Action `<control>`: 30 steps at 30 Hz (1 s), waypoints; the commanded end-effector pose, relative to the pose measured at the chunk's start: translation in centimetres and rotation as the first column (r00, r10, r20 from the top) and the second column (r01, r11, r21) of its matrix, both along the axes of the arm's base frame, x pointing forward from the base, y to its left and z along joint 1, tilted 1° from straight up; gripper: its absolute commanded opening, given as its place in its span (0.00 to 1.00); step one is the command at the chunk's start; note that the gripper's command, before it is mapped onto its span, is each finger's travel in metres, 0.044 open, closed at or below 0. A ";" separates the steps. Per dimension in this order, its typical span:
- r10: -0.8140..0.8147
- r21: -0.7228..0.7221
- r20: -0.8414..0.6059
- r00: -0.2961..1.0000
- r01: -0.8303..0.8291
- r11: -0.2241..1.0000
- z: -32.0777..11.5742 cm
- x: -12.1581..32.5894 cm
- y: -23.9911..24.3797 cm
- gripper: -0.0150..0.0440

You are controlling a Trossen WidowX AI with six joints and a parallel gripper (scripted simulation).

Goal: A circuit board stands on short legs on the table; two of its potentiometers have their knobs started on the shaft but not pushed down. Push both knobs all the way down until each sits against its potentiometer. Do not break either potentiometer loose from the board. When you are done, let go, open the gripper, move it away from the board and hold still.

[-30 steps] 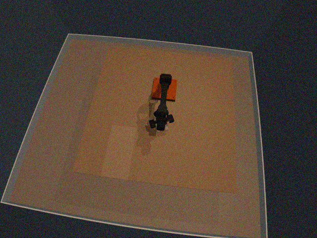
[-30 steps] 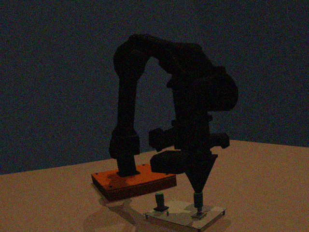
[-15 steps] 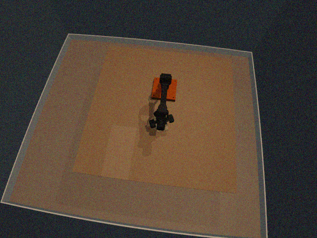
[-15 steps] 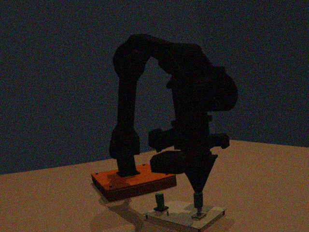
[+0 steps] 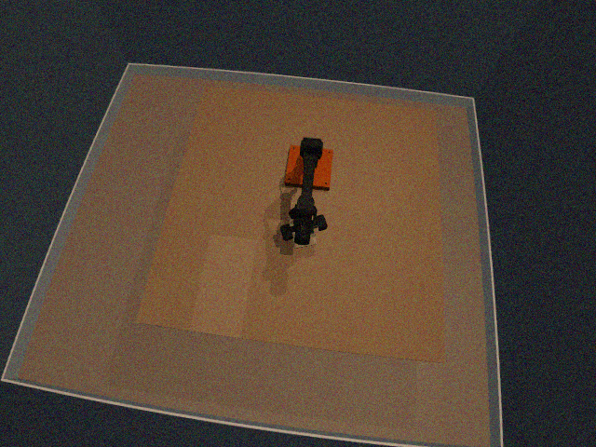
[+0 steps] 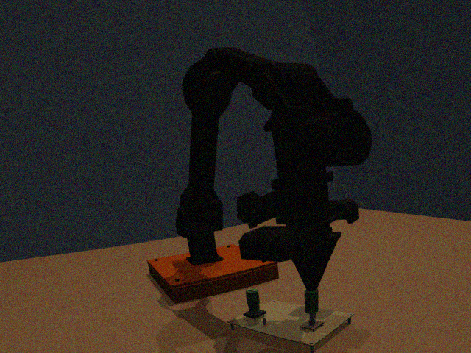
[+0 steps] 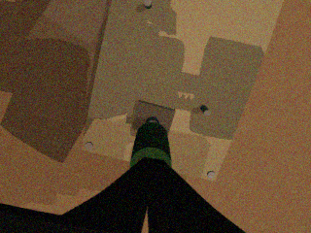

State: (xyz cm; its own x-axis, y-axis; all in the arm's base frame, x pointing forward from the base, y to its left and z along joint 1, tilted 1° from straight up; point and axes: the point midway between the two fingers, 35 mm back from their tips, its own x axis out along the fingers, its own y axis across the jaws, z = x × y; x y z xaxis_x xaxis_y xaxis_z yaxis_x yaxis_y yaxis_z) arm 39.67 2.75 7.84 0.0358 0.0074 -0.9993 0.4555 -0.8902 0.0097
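Note:
The circuit board (image 6: 281, 331) (image 7: 141, 73) stands on short legs. A green knob (image 6: 311, 301) (image 7: 152, 141) stands upright over its potentiometer (image 6: 307, 325) (image 7: 162, 113); a piece of bare shaft shows between them in the exterior view. My gripper (image 6: 311, 290) (image 7: 151, 168) is shut with nothing between its fingers, and its tips point down at the top of this knob, touching it or nearly so. The other green knob (image 6: 252, 300) leans slightly on its potentiometer (image 6: 255, 314), with no shaft visible between them. In the top view the arm hides both knobs.
The arm's orange base (image 5: 323, 170) (image 6: 228, 271) stands behind the board. The knob away from my gripper rises near the board's left edge in the exterior view. Small metal fasteners (image 7: 210, 174) (image 7: 88, 145) show at the board's corners. Arm shadows fall across the board.

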 end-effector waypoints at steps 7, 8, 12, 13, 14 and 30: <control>-0.003 -0.005 -0.008 1.000 0.003 1.000 -1.1 0.1 0.0 0.25; -0.003 -0.005 -0.008 1.000 0.003 1.000 -1.2 0.1 0.0 0.25; -0.003 -0.005 -0.008 1.000 0.003 1.000 -1.4 0.1 0.0 0.25; -0.003 -0.005 -0.008 1.000 0.003 1.000 -1.4 0.1 0.0 0.25; -0.003 -0.005 -0.008 1.000 0.003 1.000 -1.4 0.1 0.0 0.25; -0.003 -0.005 -0.008 1.000 0.003 1.000 -1.9 0.1 0.0 0.25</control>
